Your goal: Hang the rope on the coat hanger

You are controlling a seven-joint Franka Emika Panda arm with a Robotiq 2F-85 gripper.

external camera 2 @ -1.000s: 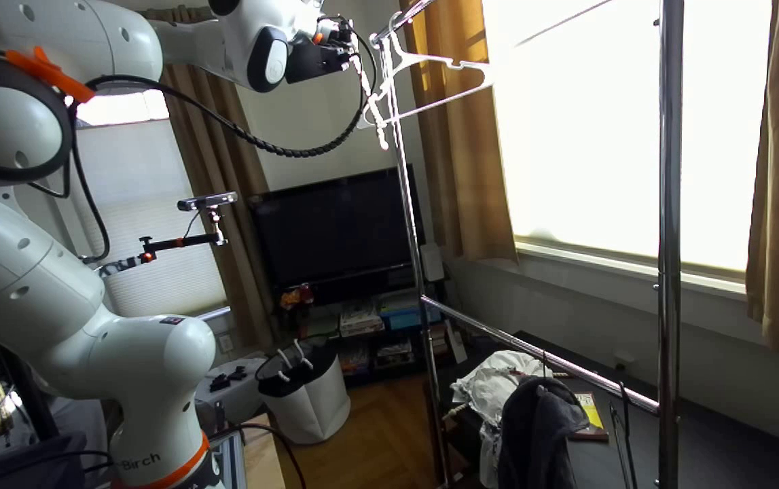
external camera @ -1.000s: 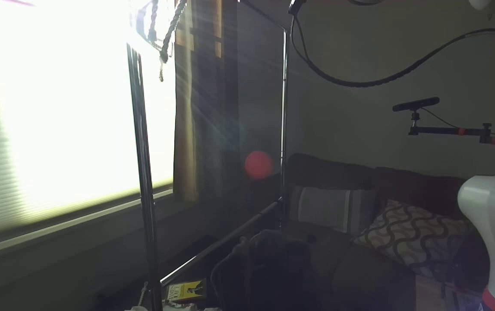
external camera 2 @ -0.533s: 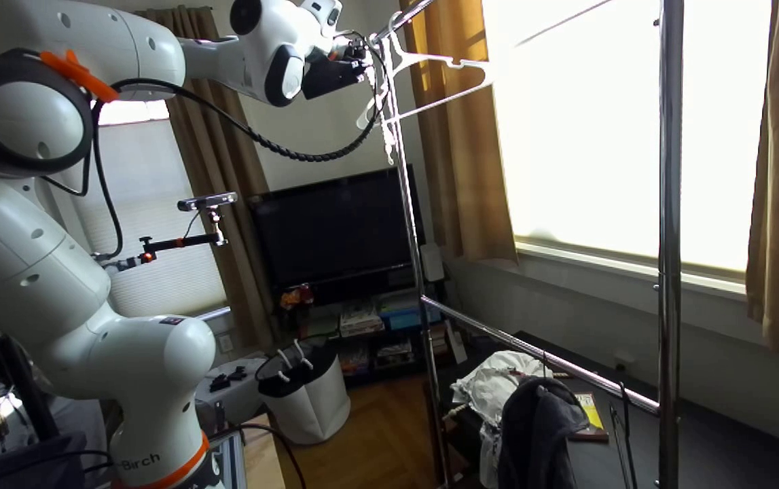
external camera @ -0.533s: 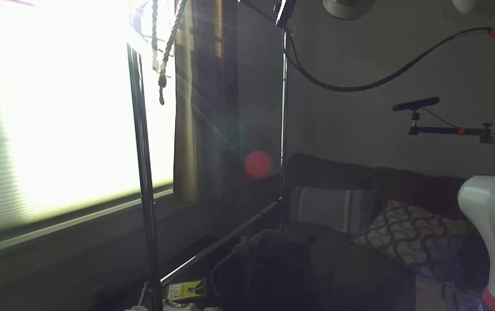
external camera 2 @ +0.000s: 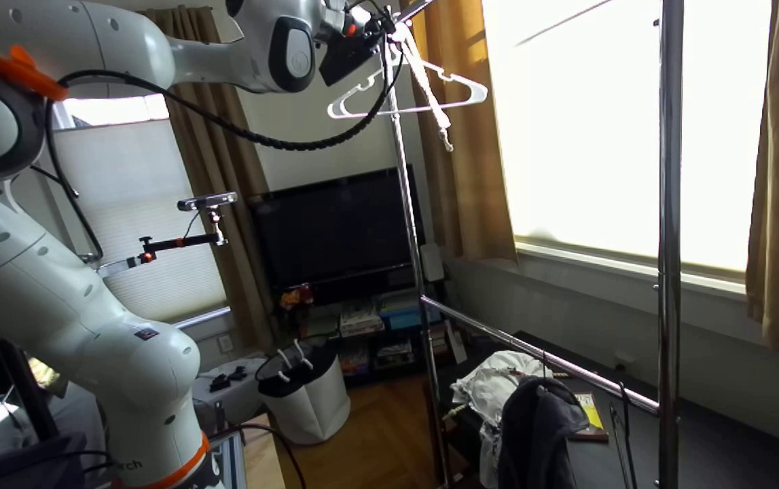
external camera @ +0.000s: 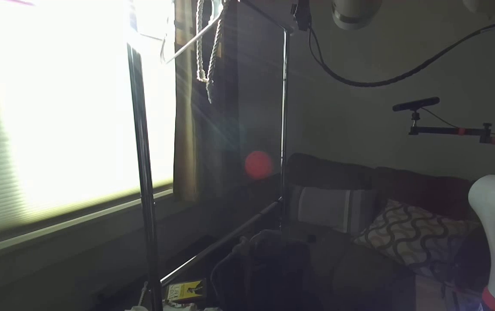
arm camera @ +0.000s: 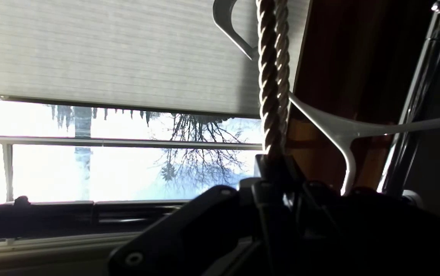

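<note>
My gripper (arm camera: 277,165) is shut on the rope (arm camera: 269,73), a pale twisted cord whose two strands run up the wrist view, which appears upside down. In an exterior view the gripper (external camera 2: 389,28) is beside the rack's top rail and the rope (external camera 2: 428,85) hangs slanting down from it, across the hanger. The white coat hanger (external camera 2: 479,94) hangs from the rail. It also shows behind the rope in the wrist view (arm camera: 338,128). In an exterior view the rope loop (external camera: 200,52) hangs at the hanger's lower bar (external camera: 191,42); I cannot tell whether the bar passes through it.
A metal rack stands around the hanger, with an upright pole (external camera 2: 669,238) and a lower rail (external camera 2: 538,353). The black arm cable (external camera 2: 280,142) sags below the wrist near the hanger. A camera on a bracket (external camera 2: 207,202) stands behind the arm. A dark garment (external camera 2: 538,435) hangs low.
The gripper has moved along the rail with the rope, which now crosses the hanger's right part in an exterior view. The hanger has turned and its lower bar now shows clearly.
</note>
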